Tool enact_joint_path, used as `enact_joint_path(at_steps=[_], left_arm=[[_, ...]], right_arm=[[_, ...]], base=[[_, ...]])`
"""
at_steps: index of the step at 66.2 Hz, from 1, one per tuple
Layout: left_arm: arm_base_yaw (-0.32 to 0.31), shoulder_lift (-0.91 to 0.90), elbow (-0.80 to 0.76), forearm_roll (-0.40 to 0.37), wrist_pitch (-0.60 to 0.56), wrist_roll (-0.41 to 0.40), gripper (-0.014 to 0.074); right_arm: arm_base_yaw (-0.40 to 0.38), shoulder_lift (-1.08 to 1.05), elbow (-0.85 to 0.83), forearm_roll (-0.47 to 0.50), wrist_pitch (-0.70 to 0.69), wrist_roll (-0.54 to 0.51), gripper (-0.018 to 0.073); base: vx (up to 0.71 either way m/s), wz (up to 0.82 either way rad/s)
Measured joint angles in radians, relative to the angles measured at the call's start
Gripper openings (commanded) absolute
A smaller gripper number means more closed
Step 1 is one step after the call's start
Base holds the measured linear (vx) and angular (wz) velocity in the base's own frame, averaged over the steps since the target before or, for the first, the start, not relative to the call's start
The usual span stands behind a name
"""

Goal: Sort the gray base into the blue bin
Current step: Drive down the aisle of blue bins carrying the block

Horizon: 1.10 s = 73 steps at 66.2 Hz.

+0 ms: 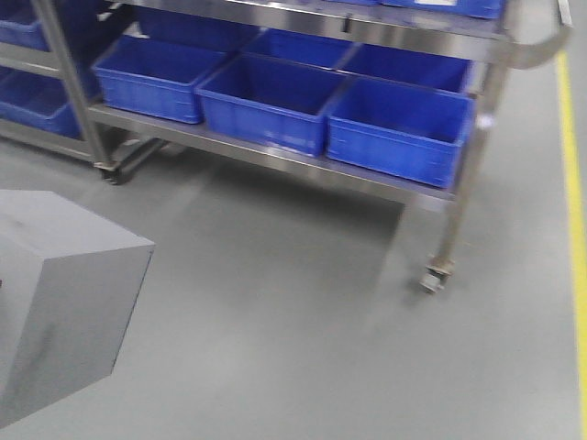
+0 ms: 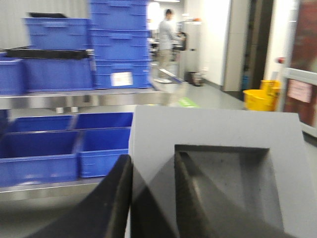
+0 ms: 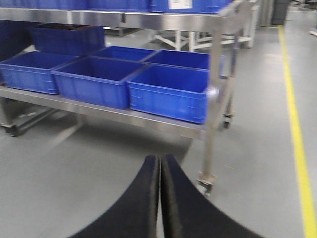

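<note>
Nearest first: my left gripper (image 2: pixel 153 166) is clamped on the gray base (image 2: pixel 223 134). One of its black fingers (image 2: pixel 116 198) is outside a side wall and the other is down in the square recess (image 2: pixel 228 173), so the grip pinches that wall. Recess face looks back at the wrist camera. Block is cube-like, no real long axis to line up. In the front view the gray base (image 1: pixel 64 293) hangs low left, close to the lens, and I judge it clear of the floor (image 1: pixel 275 321). Right gripper (image 3: pixel 159 163) is closed tight, tips touching, nothing between them, aimed at bare floor, so the left arm owns this one.

Relation that matters: the blue bin (image 1: pixel 394 156) lies ahead and to the right of the held block, well apart, open floor between. It's the end one of a row on the lower shelf (image 1: pixel 367 179) of a steel cart (image 1: pixel 459 206), with a caster (image 1: pixel 433 278) below it. I can't tell which bin of the row is the target; they all look alike and open on top. The upper shelf overhangs the back row, so I judge the front row easier to drop into. My read is carry phase, block in hand, not yet near any bin. Next move calls for travel forward-right, then the block brought over a rim. Yellow line (image 1: pixel 573 183) runs along the far right
</note>
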Motion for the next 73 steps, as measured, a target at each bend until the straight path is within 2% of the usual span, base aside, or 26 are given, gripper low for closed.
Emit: enact_joint_path(at_steps=[46,73], left_arm=[[0.000,0.000,0.000,0.000,0.000,0.000,-0.0006],[0.000,0.000,0.000,0.000,0.000,0.000,-0.0006]], right_arm=[[0.000,0.000,0.000,0.000,0.000,0.000,-0.0005],[0.000,0.000,0.000,0.000,0.000,0.000,-0.0005]], base=[[0.31,0.74],[0.38,0.52]])
